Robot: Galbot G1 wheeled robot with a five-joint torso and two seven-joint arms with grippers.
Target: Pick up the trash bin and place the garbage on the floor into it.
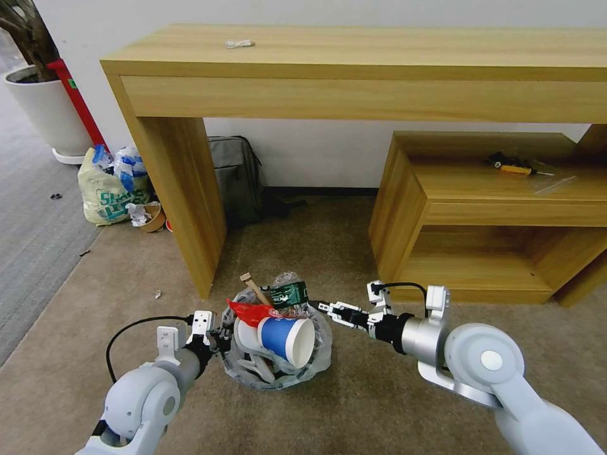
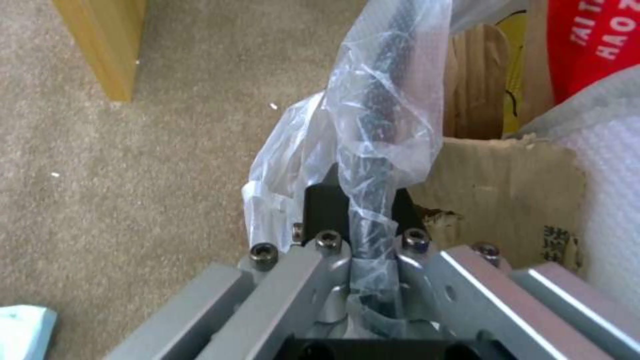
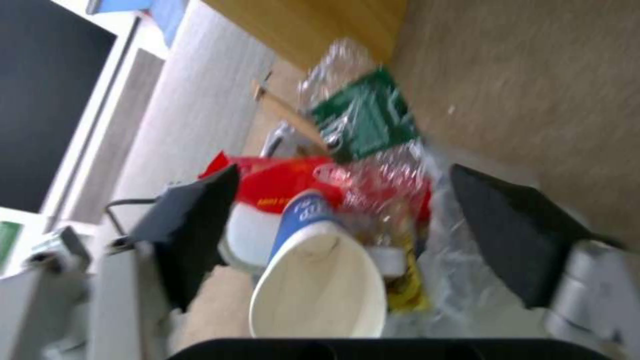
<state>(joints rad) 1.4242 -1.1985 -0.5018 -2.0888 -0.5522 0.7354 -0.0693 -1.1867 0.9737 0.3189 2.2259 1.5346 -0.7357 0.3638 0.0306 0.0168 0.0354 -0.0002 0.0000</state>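
**Bin gripped at the rim, nearly full**

Nearest the head camera, the left gripper [image 1: 212, 338] had its jaws clamped on the bag-lined rim of the trash bin [image 1: 278, 373], presumably to carry and steady it over the carpet floor [image 1: 354, 253]. The right gripper [image 1: 322, 308] hovered at the bin's right rim, jaws wide and empty. Inside lay a blue paper cup [image 1: 288, 338], red wrapper [image 1: 250, 311], crushed green bottle [image 1: 289, 294] and wooden stick [image 1: 254, 287].

Two robot arms reach forward and low.
Left gripper [image 1: 218, 341] is clamped on a rim; right gripper [image 1: 324, 308], fingers [image 3: 193, 230] spread apart, points toward the left one.
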